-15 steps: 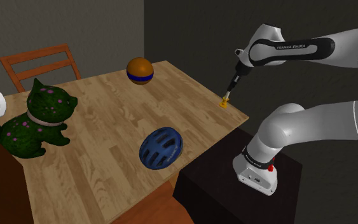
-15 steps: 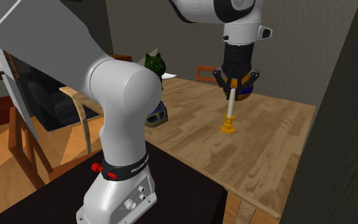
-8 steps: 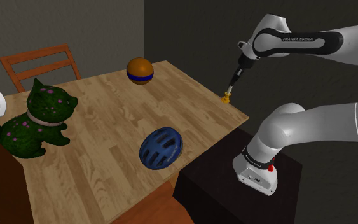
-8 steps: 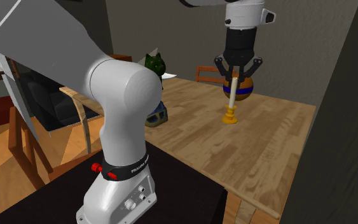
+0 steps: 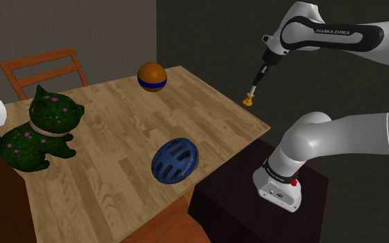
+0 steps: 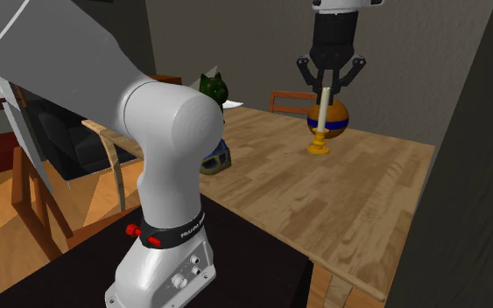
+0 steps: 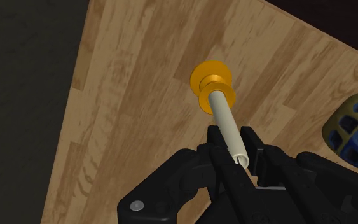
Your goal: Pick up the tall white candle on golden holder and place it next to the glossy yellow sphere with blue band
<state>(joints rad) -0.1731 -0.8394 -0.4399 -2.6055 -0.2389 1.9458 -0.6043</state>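
A tall white candle [image 6: 321, 114] on a golden holder [image 6: 319, 145] hangs clear of the wooden table [image 5: 110, 138], clasped near its top by my black gripper [image 6: 325, 88]. From the wrist the candle [image 7: 227, 128] runs from the fingers down to the holder [image 7: 212, 83], with table planks below. In the shoulder view my gripper [image 5: 258, 78] holds the candle [image 5: 253, 90] above the table's right corner. The orange-yellow sphere with a blue band [image 5: 152, 76] rests near the far table edge, to the shoulder view's left of the candle. From the second exterior camera the sphere [image 6: 332, 117] sits just behind the candle.
A blue bike helmet [image 5: 175, 160] lies near the table's front edge, also seen beside the fingers [image 7: 351, 130]. A green cat figure [image 5: 39, 128] stands at the shoulder view's left. A wooden chair [image 5: 44, 69] is behind the table. The black stand [image 5: 255, 200] is below the table corner.
The gripper has risen with the candle in it; the holder has lifted off the table and now hangs higher than one second ago.
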